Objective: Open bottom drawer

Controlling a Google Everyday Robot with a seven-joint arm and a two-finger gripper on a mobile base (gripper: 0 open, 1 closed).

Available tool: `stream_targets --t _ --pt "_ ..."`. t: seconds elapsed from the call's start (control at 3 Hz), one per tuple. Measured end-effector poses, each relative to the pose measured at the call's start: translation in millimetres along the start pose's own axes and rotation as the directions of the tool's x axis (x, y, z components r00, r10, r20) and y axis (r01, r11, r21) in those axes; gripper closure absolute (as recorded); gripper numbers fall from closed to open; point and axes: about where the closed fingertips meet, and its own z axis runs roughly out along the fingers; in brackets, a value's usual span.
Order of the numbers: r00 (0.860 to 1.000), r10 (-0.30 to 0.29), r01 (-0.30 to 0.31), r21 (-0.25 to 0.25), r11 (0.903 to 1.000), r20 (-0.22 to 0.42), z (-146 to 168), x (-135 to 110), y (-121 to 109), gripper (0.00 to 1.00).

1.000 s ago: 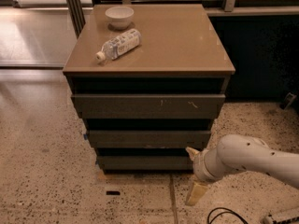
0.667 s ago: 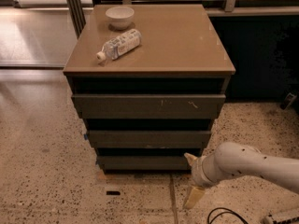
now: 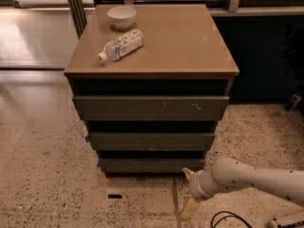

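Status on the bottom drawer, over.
Two-finger gripper open, low by the floor, in front of drawer's right end. Dark grey-brown bottom drawer not pulled out, no tray showing. Black cable on floor under arm.

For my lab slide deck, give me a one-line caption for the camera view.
Open gripper hovers low, just off the right end of the bottom drawer.

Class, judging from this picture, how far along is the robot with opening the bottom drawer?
Done: the claw sits low, by the right end of the bottom drawer. In hand: lining up, with its fingers apart and gripping nothing. Left: catch the drawer's flat front and pull it out. No tray shows yet, so the drawer looks shut.
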Motion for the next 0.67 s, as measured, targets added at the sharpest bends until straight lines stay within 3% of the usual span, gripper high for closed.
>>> stream_targets --t 0.33,0.67 --pt "1.0 -0.002 0.002 0.014 0.9999 0.001 4.0 2.8 1.4 0.0" --pt "0.999 -0.038 0.039 0.082 0.9959 -0.016 30.7 18.1 -11.9 0.0"
